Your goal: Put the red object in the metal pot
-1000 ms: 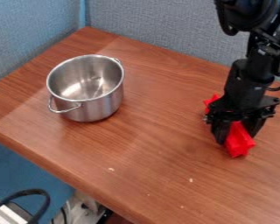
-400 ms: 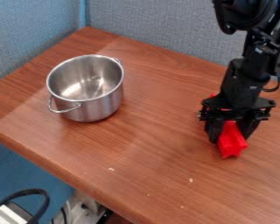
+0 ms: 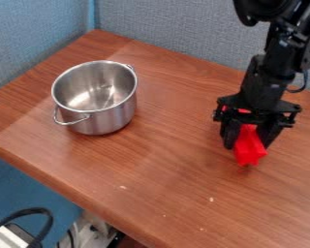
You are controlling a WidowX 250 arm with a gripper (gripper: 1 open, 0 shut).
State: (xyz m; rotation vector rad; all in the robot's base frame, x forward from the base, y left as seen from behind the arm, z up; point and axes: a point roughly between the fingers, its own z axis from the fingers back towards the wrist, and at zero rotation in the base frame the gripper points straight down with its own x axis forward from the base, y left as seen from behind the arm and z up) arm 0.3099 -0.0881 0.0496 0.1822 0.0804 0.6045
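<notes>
Blue-grey partitions back the table (image 3: 144, 184), where the pot (image 3: 96, 97) sits upright, mouth up, presumably to receive the block (image 3: 250, 146). Well to the pot's right in view, the pincer (image 3: 251, 129) grips the block about its middle, likely for a balanced lift

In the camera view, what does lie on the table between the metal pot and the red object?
Only bare wooden tabletop separates the pot from the red object.

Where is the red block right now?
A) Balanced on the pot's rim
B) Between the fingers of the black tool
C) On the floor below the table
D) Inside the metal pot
B, since the red block shows between and below the black tool's fingers, well apart from the metal pot.
</notes>
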